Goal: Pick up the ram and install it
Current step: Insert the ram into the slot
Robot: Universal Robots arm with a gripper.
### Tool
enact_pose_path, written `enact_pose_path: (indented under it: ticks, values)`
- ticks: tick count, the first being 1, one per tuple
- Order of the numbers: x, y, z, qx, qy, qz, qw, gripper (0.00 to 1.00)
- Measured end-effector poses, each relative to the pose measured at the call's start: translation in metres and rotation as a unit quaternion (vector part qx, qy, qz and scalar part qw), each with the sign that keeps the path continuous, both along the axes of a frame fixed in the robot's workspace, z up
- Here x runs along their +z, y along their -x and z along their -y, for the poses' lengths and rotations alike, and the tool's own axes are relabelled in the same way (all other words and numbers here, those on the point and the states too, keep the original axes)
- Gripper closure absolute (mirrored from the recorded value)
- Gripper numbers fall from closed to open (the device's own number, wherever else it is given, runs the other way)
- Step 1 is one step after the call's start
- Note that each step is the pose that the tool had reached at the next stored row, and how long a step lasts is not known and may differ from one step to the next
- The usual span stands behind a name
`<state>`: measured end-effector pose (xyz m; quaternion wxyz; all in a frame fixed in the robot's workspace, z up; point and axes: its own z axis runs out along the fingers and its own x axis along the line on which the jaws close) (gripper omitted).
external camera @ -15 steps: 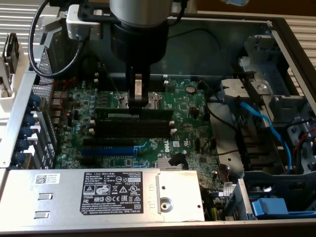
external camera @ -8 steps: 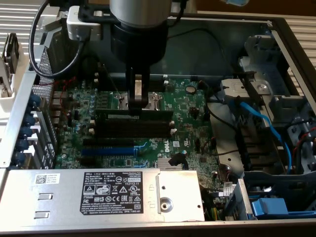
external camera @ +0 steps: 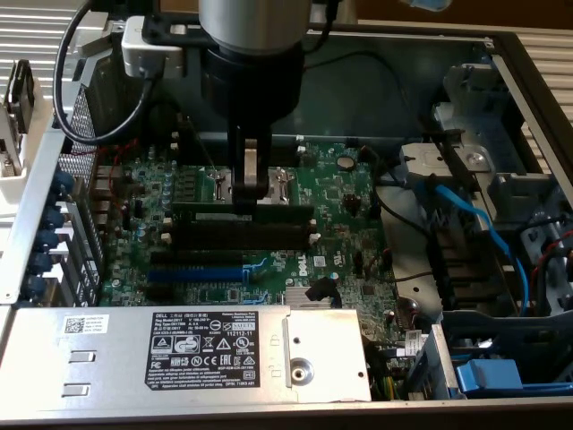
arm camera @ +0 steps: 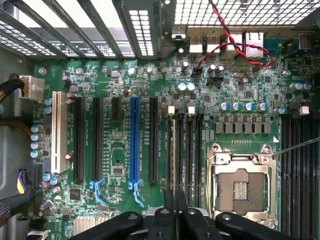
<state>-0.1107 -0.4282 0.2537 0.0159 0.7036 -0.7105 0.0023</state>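
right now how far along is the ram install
Done: the ram is picked up and stands on edge at the top of the black memory slots in the exterior view. In hand: the gripper is shut on its upper edge. Left: I cannot tell that it is fully seated, and the gripper has not let go.

Ext cam: high, oblique, looks down into open PC case (external camera: 403, 81) from the PSU (external camera: 206, 349) side; mid-range, whole motherboard (external camera: 340, 260) in frame.
Wrist cam: on arm, faces straight down at board, close, sighting past gripper (arm camera: 175, 192) tips.
Overlap: blue expansion slot (external camera: 197, 271), black DIMM slots (external camera: 242, 235), ram (external camera: 206, 209) under gripper.
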Motion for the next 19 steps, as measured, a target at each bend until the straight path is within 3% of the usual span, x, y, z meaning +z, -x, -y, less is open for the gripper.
enact_pose_path:
  ticks: [4, 5, 19]
  values:
    - [-0.0008, 0.0001, -0.0018, 0.001, 0.0121, 0.0006, 0.9999, 0.88]
    - [-0.0008, 0.0001, -0.0021, 0.002, 0.0136, 0.0008, 0.9999, 0.88]
    - [-0.0043, 0.0011, -0.0044, 0.006, 0.0137, 0.0026, 0.9999, 0.88]
